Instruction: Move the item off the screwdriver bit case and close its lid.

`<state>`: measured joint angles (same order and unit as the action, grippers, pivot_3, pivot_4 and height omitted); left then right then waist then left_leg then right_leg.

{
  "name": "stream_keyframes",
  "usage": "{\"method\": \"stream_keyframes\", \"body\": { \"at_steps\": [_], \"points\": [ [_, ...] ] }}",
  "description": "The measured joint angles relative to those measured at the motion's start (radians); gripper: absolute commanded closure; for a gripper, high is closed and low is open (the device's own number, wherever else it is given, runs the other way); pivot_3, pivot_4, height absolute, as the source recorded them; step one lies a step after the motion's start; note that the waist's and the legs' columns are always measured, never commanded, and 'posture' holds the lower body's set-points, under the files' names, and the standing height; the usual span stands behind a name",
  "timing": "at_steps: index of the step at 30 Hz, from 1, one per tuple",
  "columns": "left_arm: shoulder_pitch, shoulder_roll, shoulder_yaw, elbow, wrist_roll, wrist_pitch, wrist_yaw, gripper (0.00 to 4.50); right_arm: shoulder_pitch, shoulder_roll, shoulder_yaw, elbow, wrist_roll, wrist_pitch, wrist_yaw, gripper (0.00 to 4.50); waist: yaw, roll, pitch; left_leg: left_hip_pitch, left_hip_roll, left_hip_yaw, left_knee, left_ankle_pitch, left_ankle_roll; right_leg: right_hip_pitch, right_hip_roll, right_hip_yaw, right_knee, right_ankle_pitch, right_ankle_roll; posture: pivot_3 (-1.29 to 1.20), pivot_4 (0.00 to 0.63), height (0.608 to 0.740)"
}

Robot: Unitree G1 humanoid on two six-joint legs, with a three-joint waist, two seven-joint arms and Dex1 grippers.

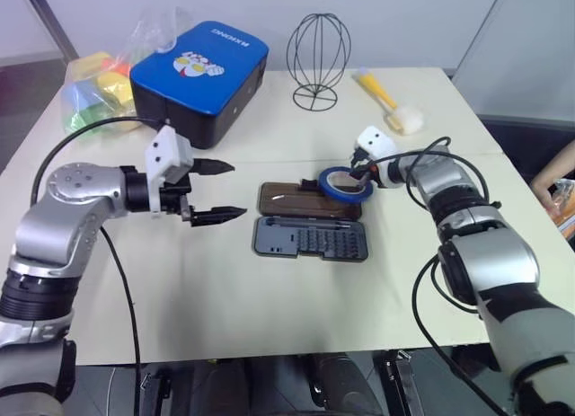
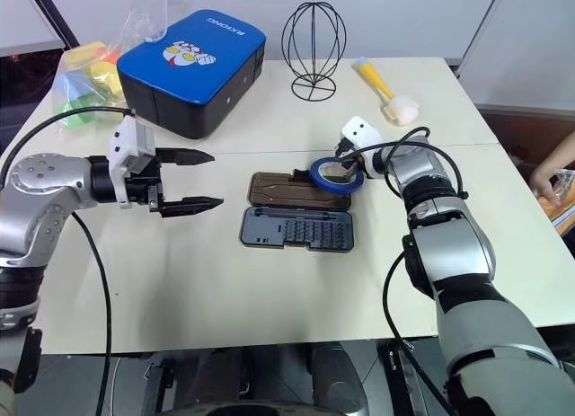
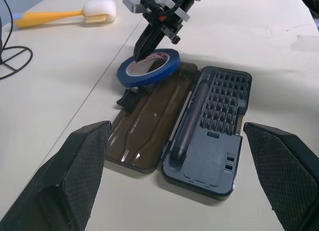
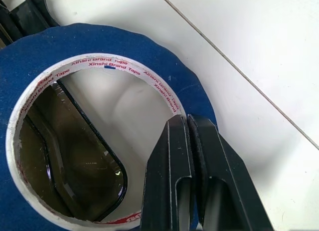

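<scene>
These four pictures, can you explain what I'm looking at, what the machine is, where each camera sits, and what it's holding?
It's a humanoid robot with two arms at a pale table. Two pictures come from cameras on its head, the others from a camera on each wrist. The right end effector is shut on the rim of a blue tape roll lying over a corner of the brown lid of an open screwdriver bit case. The left end effector hangs open beside the case. Behind stand a blue-topped box, a wire egg-shaped frame and a yellow-handled brush.
</scene>
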<state>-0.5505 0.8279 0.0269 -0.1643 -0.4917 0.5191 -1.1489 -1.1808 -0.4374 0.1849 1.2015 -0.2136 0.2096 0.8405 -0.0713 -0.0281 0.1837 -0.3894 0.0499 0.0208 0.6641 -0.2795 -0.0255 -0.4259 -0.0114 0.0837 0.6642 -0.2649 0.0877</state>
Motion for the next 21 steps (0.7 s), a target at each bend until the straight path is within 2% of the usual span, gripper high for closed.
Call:
{"method": "stream_keyframes", "body": {
  "at_steps": [1,4,7,21],
  "points": [
    [-0.005,0.0,0.0,0.002,0.0,-0.001,-0.001,0.0,0.001,0.0,0.0,-0.001,0.0,0.0,0.0,4.46,0.0,0.0,0.0,0.0,0.0,0.0,0.0,0.0,0.0,0.0,0.0,0.0,0.0,0.0,0.0,0.0,0.15,0.737],
    [-0.014,-0.003,-0.002,0.011,0.002,-0.004,-0.005,0.0,0.002,0.002,-0.007,-0.001,0.002,-0.001,-0.011,3.63,0.0,0.0,0.0,0.0,0.0,0.0,0.0,0.0,0.0,0.0,0.0,0.0,0.0,0.0,0.0,0.0,0.15,0.737],
    [-0.014,-0.004,-0.005,0.018,0.003,-0.006,-0.008,0.0,0.001,0.01,-0.013,-0.001,0.004,0.003,-0.012,2.2,0.001,0.0,0.0,0.0,0.0,0.0,0.001,0.0,0.0,0.0,0.0,0.0,0.0,0.0,0.0,0.0,0.15,0.737],
    [0.001,0.002,-0.002,0.003,0.002,-0.003,-0.004,0.0,-0.069,0.006,-0.038,0.064,0.006,0.071,0.023,2.2,0.0,0.003,0.002,-0.002,0.0,0.0,0.0,0.0,0.0,-0.002,0.0,0.0,0.0,0.0,0.0,0.0,0.15,0.737]
  ]
}}
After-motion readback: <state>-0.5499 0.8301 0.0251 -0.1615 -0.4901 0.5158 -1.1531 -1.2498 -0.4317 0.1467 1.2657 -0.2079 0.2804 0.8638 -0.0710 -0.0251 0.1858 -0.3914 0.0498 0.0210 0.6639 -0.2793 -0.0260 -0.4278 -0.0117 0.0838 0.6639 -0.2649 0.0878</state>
